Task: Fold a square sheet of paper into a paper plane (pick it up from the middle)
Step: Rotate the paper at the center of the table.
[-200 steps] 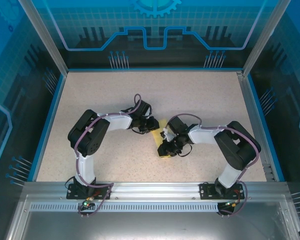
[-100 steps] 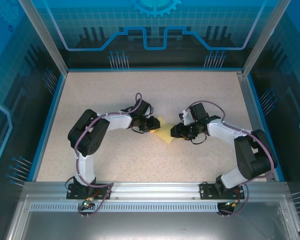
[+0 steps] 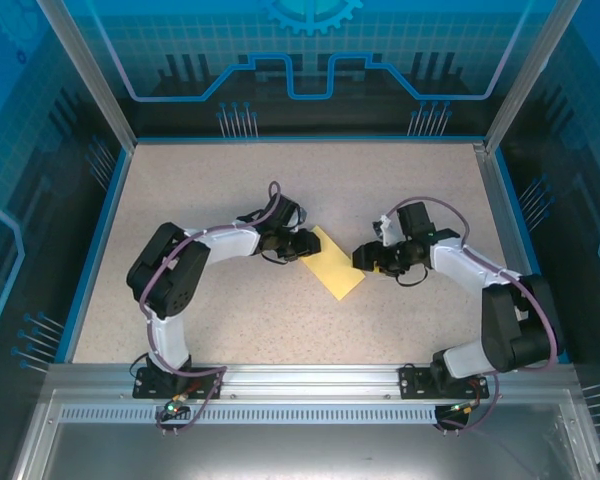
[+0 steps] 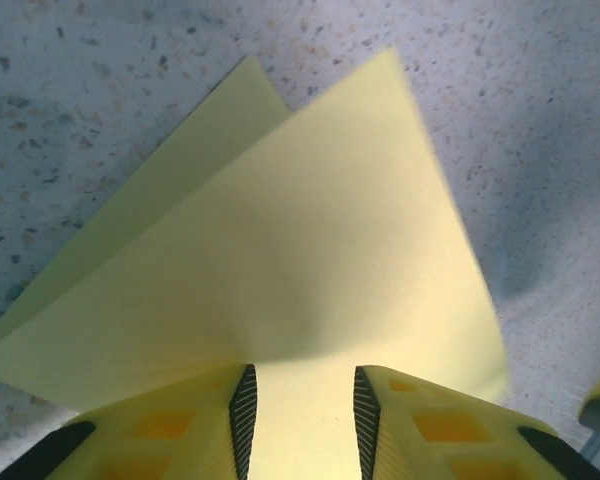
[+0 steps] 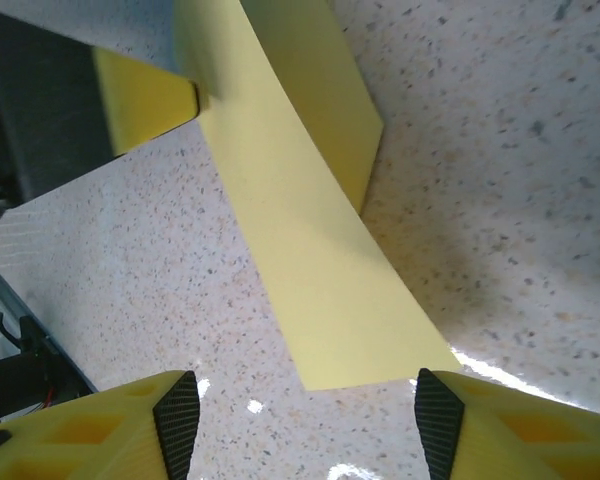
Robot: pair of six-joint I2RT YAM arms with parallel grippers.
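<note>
The left pincer [image 4: 302, 385] has its jaws a little apart, with the near edge of the square sheet of paper [image 4: 280, 270] lying between them, unclamped. The right pincer [image 5: 305, 390] gapes wide, just short of one corner of the sheet. The sheet lies mid-desk between the two, folded over on itself, one layer lifting slightly. It looks feather-light, thin and limp, likely to crease under a hard pinch and to skate on a smooth top. The folded edge, taken through both layers, seems the safest hold. The speckled beige desk [image 3: 200, 180] spreads wide around it, bounded by blue walls [image 3: 40, 150] and a metal rail [image 3: 300, 385] in front.
</note>
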